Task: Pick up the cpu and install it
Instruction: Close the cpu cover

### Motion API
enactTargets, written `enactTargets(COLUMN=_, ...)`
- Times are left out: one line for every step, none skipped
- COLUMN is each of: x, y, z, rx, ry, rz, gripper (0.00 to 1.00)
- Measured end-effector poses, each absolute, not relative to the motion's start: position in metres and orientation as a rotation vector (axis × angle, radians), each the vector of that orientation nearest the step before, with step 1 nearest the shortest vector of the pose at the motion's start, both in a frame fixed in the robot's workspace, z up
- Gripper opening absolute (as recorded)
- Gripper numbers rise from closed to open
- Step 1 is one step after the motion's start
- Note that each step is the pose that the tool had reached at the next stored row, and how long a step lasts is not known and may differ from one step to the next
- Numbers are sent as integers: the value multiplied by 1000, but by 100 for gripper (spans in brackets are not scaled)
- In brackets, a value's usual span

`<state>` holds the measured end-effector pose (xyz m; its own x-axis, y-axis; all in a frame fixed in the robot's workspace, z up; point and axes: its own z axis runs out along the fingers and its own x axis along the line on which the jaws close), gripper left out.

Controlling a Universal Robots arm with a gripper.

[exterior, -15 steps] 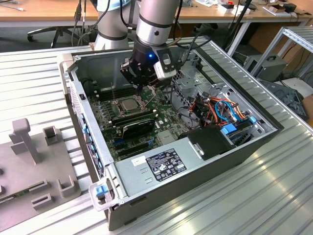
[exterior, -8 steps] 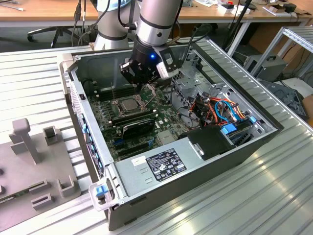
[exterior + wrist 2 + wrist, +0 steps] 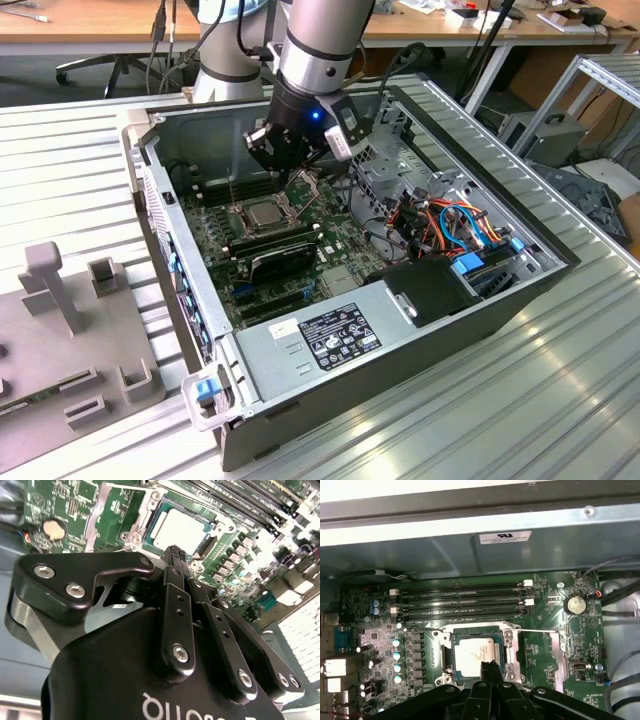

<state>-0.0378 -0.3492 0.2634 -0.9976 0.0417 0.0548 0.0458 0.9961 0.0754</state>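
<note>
Black gripper [image 3: 172, 550] links crowd the front of both wrist views, its 2 fingers [image 3: 489, 669] pressed together with nothing between them. Their tips hover just above the cpu [image 3: 474, 653], near its 5 o'clock corner in the first wrist view. That silver chip sits flat in its socket [image 3: 509, 652] on the green motherboard [image 3: 580, 635] (frame lid swung open). 4 long memory slots [image 3: 462, 601] run past the socket's far side. In the exterior view, the gripper [image 3: 283, 165] hangs inside the open computer case [image 3: 400, 345], at 12 o'clock from the cpu [image 3: 262, 212].
</note>
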Motion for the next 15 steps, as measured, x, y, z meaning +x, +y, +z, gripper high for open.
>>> enactTargets(x=-38, y=-349, z=263, rx=-47, ry=-3085, rz=-118, gripper=11)
enactTargets(x=-38, y=-349, z=263, rx=-9, ry=-3085, rz=-118, gripper=11)
enactTargets(x=-38, y=-349, z=263, rx=17, ry=-3084, rz=-117, gripper=11)
enactTargets(x=-38, y=-349, z=263, rx=33, ry=-3084, rz=-117, gripper=11)
enactTargets(x=-38, y=-349, z=263, rx=42, ry=-3083, rz=-116, gripper=11)
enactTargets(x=-38, y=-349, z=263, rx=46, ry=-3083, rz=-116, gripper=11)
enactTargets(x=-38, y=-349, z=263, rx=47, ry=-3083, rz=-116, gripper=11)
enactTargets(x=-38, y=-349, z=263, rx=48, ry=-3083, rz=-116, gripper=11)
enactTargets(x=-38, y=-349, z=263, rx=48, ry=-3083, rz=-116, gripper=11)
enactTargets(x=-38, y=-349, z=263, rx=48, ry=-3083, rz=-116, gripper=11)
enactTargets(x=-38, y=-349, z=263, rx=48, ry=-3083, rz=-116, gripper=11)
enactTargets(x=-38, y=-349, z=263, rx=49, ry=-3083, rz=-116, gripper=11)
enactTargets(x=-37, y=-349, z=263, rx=49, ry=-3083, rz=-116, gripper=11)
enactTargets(x=-37, y=-349, z=264, rx=49, ry=-3083, rz=-116, gripper=11)
enactTargets(x=-36, y=-349, z=264, rx=49, ry=-3083, rz=-116, gripper=11)
